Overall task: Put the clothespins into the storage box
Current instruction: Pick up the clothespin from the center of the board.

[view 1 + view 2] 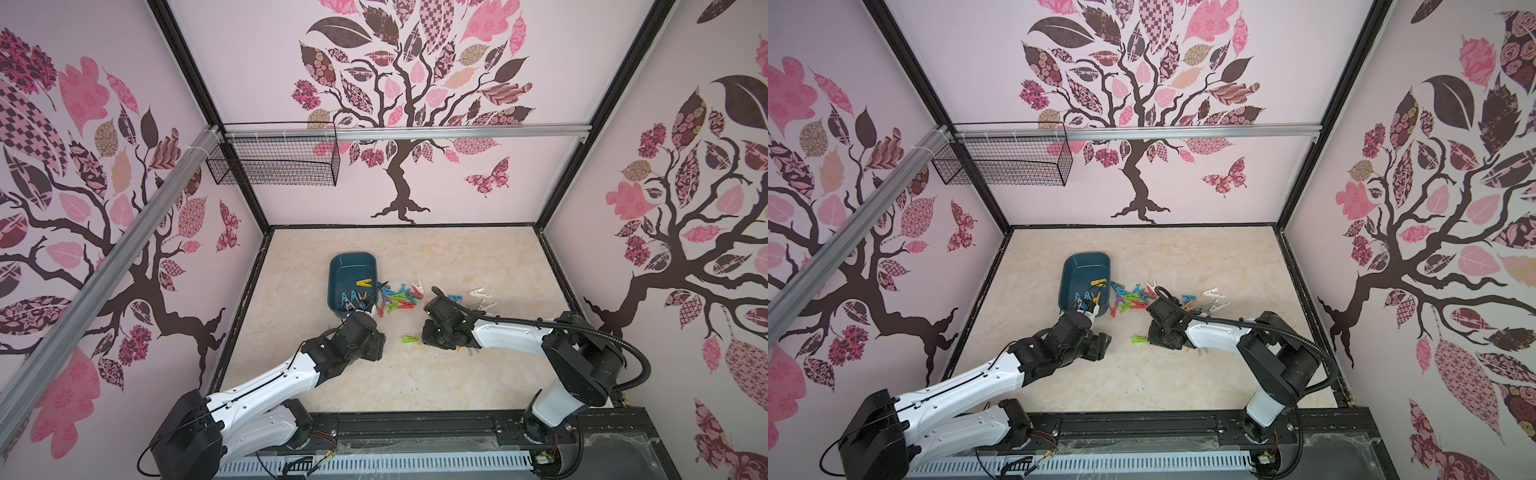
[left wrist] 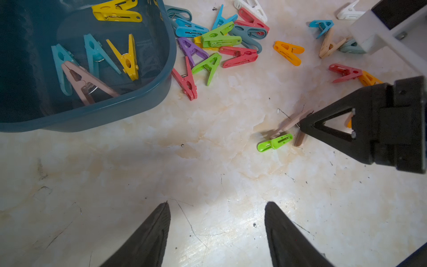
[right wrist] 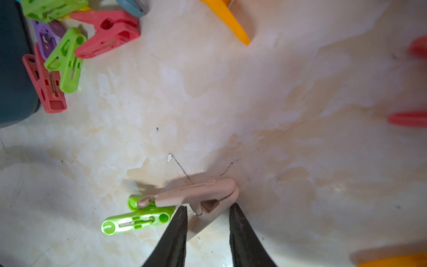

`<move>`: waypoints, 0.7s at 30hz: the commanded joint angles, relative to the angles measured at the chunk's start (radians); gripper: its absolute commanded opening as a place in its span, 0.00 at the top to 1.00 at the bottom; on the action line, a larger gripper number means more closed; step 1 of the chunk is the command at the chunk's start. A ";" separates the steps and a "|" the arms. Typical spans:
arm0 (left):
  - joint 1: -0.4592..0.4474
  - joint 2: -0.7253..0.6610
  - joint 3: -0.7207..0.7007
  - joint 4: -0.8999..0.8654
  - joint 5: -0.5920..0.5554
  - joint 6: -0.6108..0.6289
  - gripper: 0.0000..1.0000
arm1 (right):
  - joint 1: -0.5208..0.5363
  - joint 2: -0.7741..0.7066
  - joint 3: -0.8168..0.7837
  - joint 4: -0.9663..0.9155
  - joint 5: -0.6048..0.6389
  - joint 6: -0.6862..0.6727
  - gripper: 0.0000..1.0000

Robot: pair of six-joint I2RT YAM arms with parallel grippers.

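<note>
Right gripper (image 3: 208, 207) straddles the pink peg (image 3: 196, 193) touching a green peg (image 3: 138, 219), away from the box (image 2: 138, 108) — can't tell if it's clamped. Light, stiff, slick, I'd guess — pinch its flat sides. The left gripper (image 2: 216, 203) is open.

Rt wrist view: can't tell if right gripper (image 3: 208, 209) truly pinches beige peg (image 3: 196, 196); red pegs (image 3: 409, 119) at frame edge blurred, cut off. Left wrist view: storage box (image 2: 104, 115) cropped, beige peg smeared. Both top views: right gripper's tips hidden under its wrist; clothespins (image 1: 399, 297) too small to count.
</note>
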 commanded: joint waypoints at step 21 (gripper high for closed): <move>0.057 -0.075 0.006 -0.031 -0.034 -0.015 0.31 | 0.053 0.091 0.127 -0.170 0.179 -0.195 0.87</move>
